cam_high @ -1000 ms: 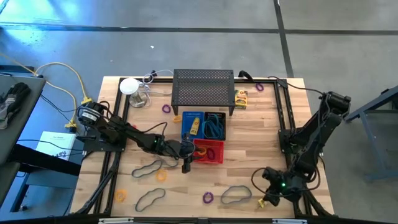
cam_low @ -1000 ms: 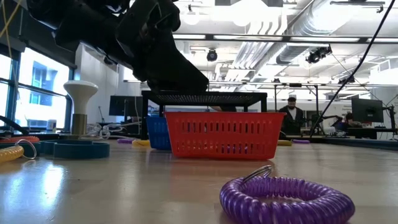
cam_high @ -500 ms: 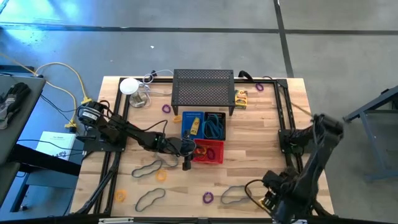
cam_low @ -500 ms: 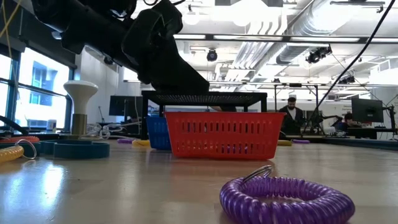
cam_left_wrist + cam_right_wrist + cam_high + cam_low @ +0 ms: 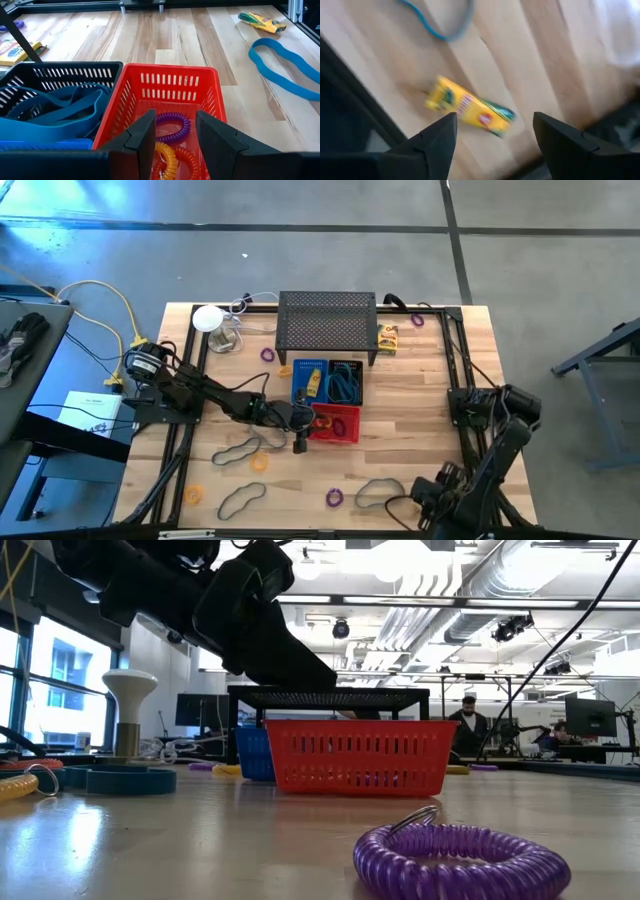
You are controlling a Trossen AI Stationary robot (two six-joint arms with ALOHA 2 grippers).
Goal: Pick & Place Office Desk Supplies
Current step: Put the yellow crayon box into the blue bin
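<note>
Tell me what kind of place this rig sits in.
Most likely an open lab or workshop: exposed ducts run along the ceiling, monitors sit on benches where a person stands, and the wooden table rests on bare concrete floor.

Bins: three, blue (image 5: 310,369), black (image 5: 347,369), red (image 5: 338,423).
Mesh rack (image 5: 327,321): one.
Loose looped cords: three, 6-8 o'clock.
Yellow boxes seen: three.

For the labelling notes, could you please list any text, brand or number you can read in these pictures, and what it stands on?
No text can be read.
Yellow printed box under the right hand: print blurred.
Yellow box on the table: print too small.
Paper sheet beside the table: print too small.
</note>
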